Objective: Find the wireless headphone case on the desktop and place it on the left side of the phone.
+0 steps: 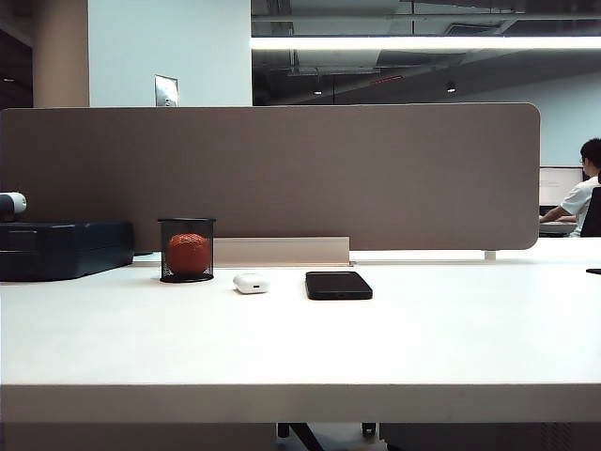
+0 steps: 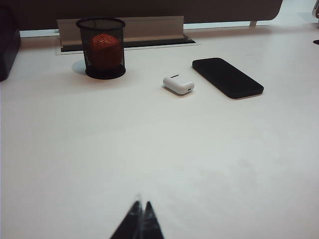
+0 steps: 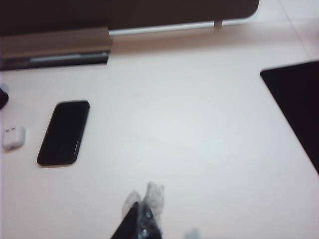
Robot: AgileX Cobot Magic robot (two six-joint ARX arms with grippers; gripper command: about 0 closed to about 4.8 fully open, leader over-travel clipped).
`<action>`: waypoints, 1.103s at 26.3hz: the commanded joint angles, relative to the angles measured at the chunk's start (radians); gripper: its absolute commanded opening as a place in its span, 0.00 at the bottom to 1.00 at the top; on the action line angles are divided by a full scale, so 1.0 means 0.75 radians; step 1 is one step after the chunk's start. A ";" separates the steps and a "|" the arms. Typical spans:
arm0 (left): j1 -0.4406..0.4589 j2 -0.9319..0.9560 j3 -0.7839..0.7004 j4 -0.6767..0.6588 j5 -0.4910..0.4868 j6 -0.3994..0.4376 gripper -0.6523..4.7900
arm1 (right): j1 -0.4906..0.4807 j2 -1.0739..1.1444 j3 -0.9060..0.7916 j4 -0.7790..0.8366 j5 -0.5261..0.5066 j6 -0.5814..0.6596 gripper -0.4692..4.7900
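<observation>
The left tool hangs low over bare desk with its tips pressed together, holding nothing, well short of the case. The right tool is likewise pinched closed and empty, above open desk well apart from the phone. The case lies flat on the desk just left of the phone, a small gap between them. Farther left stands a black mesh cup with an orange-red ball inside. A dark blue box sits at the far left, a grey-brown divider behind all. Nothing lies between either tool and the case.
</observation>
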State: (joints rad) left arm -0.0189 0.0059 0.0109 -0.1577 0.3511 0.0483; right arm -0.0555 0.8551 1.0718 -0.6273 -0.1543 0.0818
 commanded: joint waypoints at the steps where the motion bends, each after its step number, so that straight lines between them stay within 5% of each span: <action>1: -0.001 0.001 0.003 0.004 -0.063 -0.004 0.11 | -0.001 -0.132 -0.178 0.120 -0.003 -0.004 0.08; 4: -0.001 0.001 0.002 0.037 -0.208 -0.004 0.11 | 0.001 -0.342 -0.468 0.263 -0.003 0.027 0.08; 15: -0.001 0.001 0.001 0.211 -0.313 -0.005 0.11 | 0.005 -0.836 -1.085 0.748 -0.007 0.101 0.08; 29: -0.001 0.001 0.000 0.214 -0.314 -0.003 0.11 | 0.037 -1.142 -1.417 0.783 0.064 -0.053 0.08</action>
State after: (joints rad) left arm -0.0185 0.0055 0.0101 -0.0113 0.1188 0.0483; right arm -0.0288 -0.0006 0.0128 -0.0608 -0.1184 0.0807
